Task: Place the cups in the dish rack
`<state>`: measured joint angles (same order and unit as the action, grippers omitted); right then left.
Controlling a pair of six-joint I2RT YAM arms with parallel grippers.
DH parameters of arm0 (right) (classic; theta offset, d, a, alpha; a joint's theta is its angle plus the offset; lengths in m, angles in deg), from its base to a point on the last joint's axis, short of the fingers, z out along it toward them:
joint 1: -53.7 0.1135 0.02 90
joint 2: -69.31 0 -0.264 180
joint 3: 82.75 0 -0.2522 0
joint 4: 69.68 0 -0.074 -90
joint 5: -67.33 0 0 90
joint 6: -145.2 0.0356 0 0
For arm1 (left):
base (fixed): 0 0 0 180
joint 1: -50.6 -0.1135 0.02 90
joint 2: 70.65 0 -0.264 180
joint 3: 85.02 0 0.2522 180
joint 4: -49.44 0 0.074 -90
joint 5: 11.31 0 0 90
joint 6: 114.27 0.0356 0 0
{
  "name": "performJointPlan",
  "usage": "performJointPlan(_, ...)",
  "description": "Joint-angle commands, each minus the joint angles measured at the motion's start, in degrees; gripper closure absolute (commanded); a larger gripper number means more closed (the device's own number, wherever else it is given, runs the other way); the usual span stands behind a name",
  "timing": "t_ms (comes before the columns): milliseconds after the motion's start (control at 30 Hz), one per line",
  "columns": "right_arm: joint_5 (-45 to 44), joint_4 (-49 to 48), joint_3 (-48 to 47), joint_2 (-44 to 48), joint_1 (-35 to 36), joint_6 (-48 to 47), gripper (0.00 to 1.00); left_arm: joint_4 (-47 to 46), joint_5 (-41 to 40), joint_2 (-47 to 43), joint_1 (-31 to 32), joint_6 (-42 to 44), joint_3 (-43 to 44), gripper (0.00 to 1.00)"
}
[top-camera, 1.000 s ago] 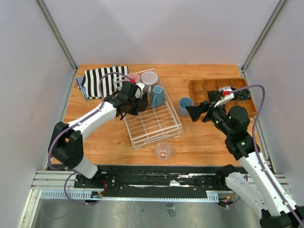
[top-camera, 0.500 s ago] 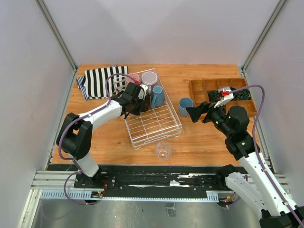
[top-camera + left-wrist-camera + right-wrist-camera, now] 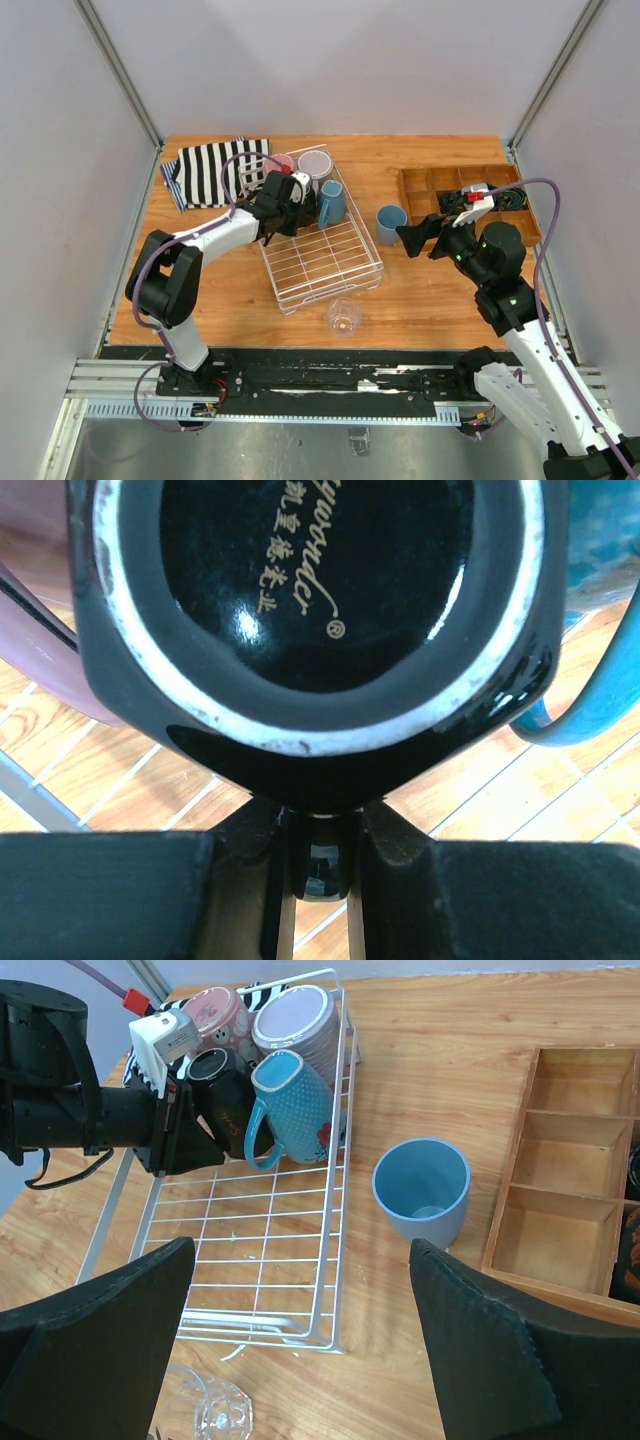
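Note:
The white wire dish rack (image 3: pixel 330 262) lies mid-table. At its far end are a pink mug (image 3: pixel 282 163), a grey-lilac cup (image 3: pixel 314 165) and a blue-grey mug (image 3: pixel 331 203). My left gripper (image 3: pixel 290 205) is shut on the handle (image 3: pixel 320 855) of the dark mug (image 3: pixel 310 590), holding it upside down over the rack's far end, beside the blue-grey mug (image 3: pixel 295 1105). A light blue tumbler (image 3: pixel 420 1190) stands upright on the table right of the rack. A clear glass (image 3: pixel 343 316) sits in front of the rack. My right gripper (image 3: pixel 300 1250) is open and empty, above the table right of the rack.
A brown wooden compartment tray (image 3: pixel 465 195) lies at the back right, close to my right arm. A black-and-white striped cloth (image 3: pixel 210 172) lies at the back left, behind the rack.
My left gripper has carried the dark mug right and farther back over the rack, up against the blue-grey mug. My right arm has hardly moved.

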<state>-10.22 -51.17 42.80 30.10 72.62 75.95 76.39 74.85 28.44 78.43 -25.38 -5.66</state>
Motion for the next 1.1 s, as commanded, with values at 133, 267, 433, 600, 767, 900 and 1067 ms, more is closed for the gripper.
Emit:
performJointPlan(133, -0.5, 0.0, -2.7, -0.4, -1.2, -1.0, 0.11, -5.1, -0.4, -0.8, -0.2, -1.4, -2.0, 0.75)
performJointPlan(267, -0.9, 0.2, -2.8, -1.0, -1.2, -0.4, 0.11, -5.4, 0.4, -1.3, -0.1, -2.0, -2.9, 0.66)
performJointPlan(433, -2.0, 3.8, -5.0, -3.9, -1.3, 0.4, 0.10, -5.1, 0.3, -2.2, -0.1, -2.4, -3.0, 0.55)
performJointPlan(600, -4.1, 11.7, -10.7, -10.9, -1.3, -0.1, 0.12, -4.2, 0.1, -5.0, -0.1, -3.0, -2.4, 0.40)
performJointPlan(767, -4.7, 17.3, -17.4, -19.1, -1.3, -0.1, 0.13, -1.9, -0.3, -9.0, -0.1, -3.4, -1.1, 0.32)
performJointPlan(900, -4.1, 19.2, -21.5, -25.4, -1.3, 1.0, 0.14, 0.4, -0.8, -13.1, -0.1, -3.3, 0.3, 0.29)
performJointPlan(1067, -5.9, 19.2, -25.2, -32.4, -1.3, 4.8, 0.15, 4.8, -1.4, -18.4, -0.1, -4.1, 2.3, 0.24)
